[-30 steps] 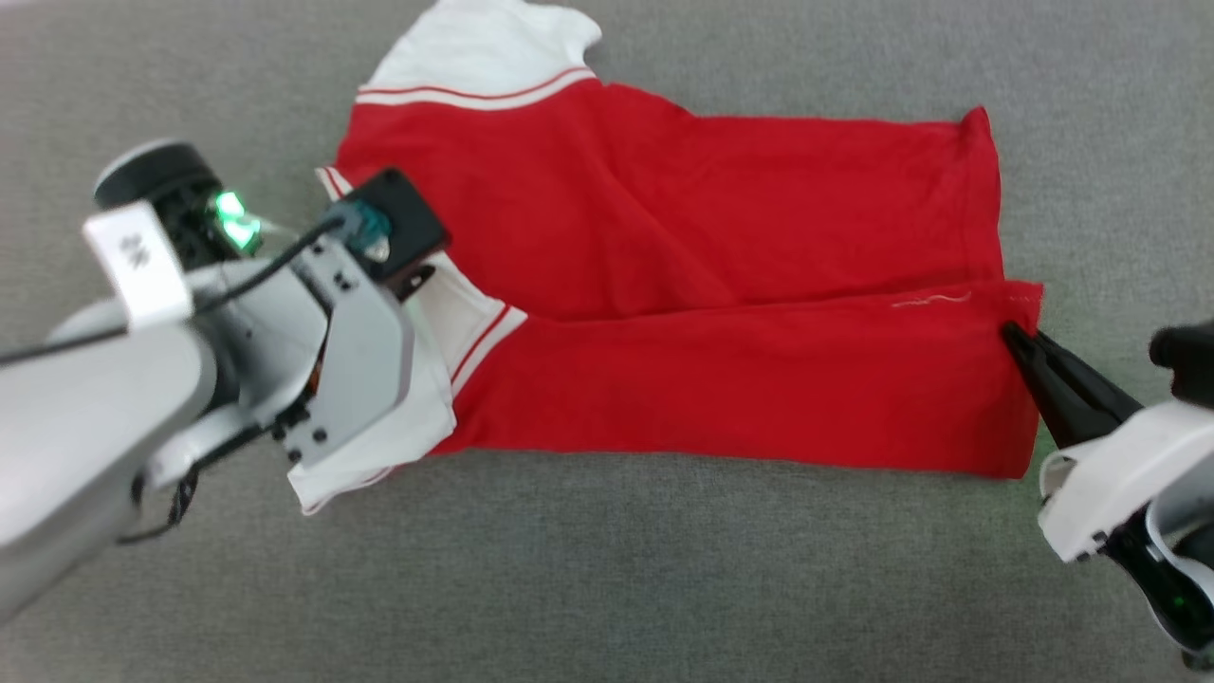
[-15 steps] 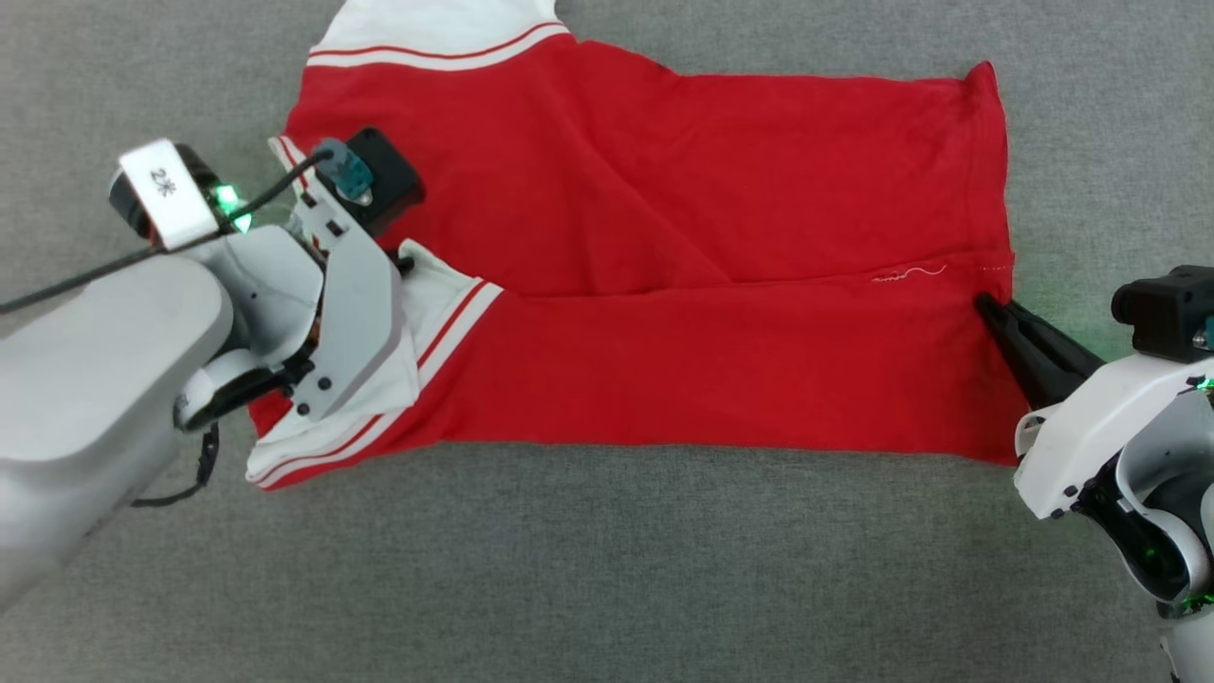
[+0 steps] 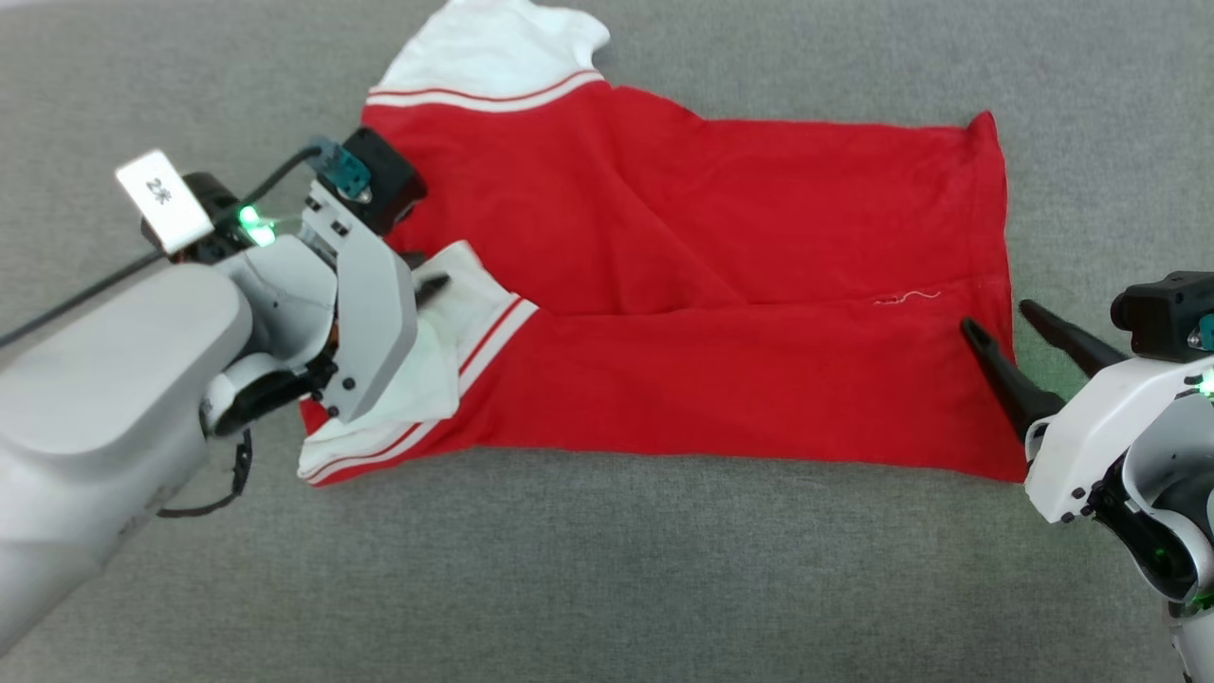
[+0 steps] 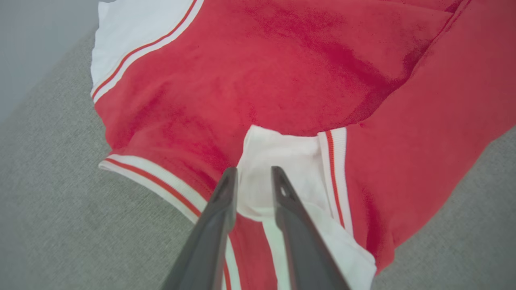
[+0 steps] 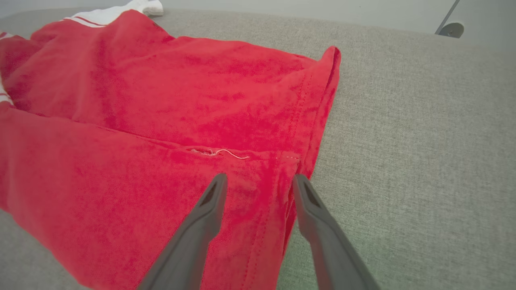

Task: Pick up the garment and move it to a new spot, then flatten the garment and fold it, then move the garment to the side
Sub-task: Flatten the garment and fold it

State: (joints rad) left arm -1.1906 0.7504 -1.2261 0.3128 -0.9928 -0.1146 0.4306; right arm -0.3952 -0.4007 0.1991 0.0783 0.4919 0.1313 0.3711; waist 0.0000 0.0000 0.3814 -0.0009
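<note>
Lying flat, garment; L fingers slightly parted, R fingers spread wide.

Plenty of bare grey surface in front of the shirt and beyond it. Left gripper blocks the sleeve end, right gripper the hem.

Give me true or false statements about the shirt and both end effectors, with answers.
1. The shirt lies on a grey surface. True.
2. The right end effector is shut on the hem. False: it is open, astride the hem.
3. Black print faces up. False: plain red faces up.
4. A loose white thread sits near the hem. True.
5. The left end effector points at a white sleeve. True.
</note>
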